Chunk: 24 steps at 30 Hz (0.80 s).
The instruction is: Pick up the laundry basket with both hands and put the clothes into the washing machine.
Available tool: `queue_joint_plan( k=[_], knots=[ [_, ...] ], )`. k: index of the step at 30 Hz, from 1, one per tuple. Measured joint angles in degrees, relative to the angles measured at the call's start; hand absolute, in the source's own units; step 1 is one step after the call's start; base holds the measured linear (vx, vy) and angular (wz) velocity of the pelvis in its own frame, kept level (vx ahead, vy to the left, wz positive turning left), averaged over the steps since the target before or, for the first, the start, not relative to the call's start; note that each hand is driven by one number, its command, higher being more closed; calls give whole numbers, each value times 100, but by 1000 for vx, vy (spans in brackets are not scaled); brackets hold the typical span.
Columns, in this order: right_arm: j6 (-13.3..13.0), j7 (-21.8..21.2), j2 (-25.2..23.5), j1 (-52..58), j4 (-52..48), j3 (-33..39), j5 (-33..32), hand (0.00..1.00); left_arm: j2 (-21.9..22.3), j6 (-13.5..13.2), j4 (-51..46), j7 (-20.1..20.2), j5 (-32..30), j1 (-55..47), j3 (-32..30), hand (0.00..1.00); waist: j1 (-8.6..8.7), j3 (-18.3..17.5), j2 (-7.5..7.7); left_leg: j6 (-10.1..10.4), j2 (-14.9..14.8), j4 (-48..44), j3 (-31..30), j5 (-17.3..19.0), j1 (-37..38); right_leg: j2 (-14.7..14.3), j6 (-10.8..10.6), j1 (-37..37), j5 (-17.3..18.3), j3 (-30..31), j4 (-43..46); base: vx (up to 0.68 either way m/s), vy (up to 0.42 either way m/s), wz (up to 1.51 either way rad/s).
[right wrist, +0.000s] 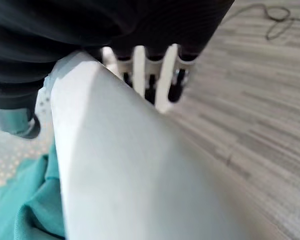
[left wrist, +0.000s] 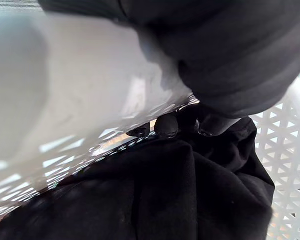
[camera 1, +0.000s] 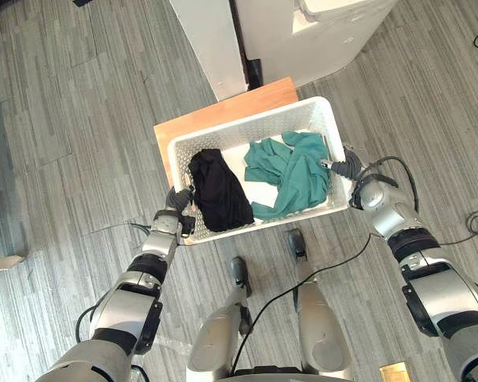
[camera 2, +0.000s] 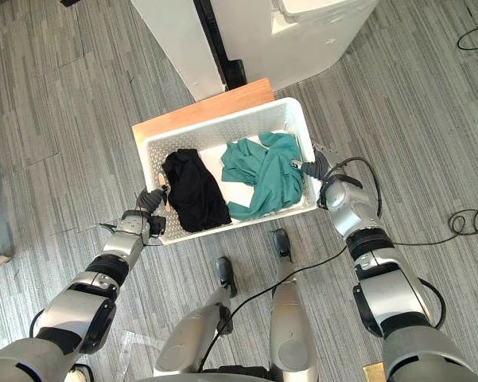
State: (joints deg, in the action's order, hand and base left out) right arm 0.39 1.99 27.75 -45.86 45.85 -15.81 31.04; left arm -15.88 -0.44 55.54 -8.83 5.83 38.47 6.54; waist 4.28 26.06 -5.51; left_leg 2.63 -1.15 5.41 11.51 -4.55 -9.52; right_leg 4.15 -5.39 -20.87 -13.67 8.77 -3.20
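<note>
laundry basket (camera 1: 246,129) — looks rigid, light | clothes (camera 1: 290,171) soft, loose | left hand (camera 1: 177,204), right hand (camera 1: 346,168) curled over end rims — best hold

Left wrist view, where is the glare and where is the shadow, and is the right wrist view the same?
Left wrist view: bright sheen on the laundry basket's rim, light patches through its lattice; the left hand curled round it and the black garment lie in shadow. Right wrist view: no glare; the rim shades darker away from the teal garment, with the right hand gripping it.
</note>
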Motion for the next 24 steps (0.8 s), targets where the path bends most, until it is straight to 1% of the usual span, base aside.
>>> queue_joint_plan(
  k=[1, 2, 12, 17, 24],
  knots=[
    [0, 54, -33, 17, 2, 28, -20, 0, 1, 0, 0, -1, 0, -1, 0, 100, -1, 0, 0, 2, 0, 0, -2, 1, 0, 0, 0, 0, 0, -1, 0, 33, -1, 0],
    [0, 57, -34, 16, 6, 29, -22, 100, 1, 0, 0, -1, 0, -1, 0, 100, -1, 0, 0, 2, 0, 0, -2, 1, 0, 0, 0, 0, 0, -1, 0, 48, -1, 0],
    [-18, 123, -97, 16, 76, 92, -137, 100, 16, 0, 3, -15, 1, -10, 5, 100, -10, -5, 0, 16, 0, 0, -22, 11, -9, 0, -4, -5, 4, -10, 0, 11, 0, 0],
    [-12, 168, -215, 82, 161, 181, -134, 100, 90, -6, 9, -24, 6, -148, -1, 100, -34, -144, -3, 17, -1, 0, -23, 11, -61, -3, -2, -57, 3, -8, 0, 0, 0, 0],
    [0, 177, -287, 163, 164, 185, -176, 100, 130, -1, 15, -21, 11, -295, -13, 100, -51, -160, -1, 13, 2, -1, 2, 7, 20, -7, 1, 4, 0, 25, 0, 0, 0, -3]
  ],
)
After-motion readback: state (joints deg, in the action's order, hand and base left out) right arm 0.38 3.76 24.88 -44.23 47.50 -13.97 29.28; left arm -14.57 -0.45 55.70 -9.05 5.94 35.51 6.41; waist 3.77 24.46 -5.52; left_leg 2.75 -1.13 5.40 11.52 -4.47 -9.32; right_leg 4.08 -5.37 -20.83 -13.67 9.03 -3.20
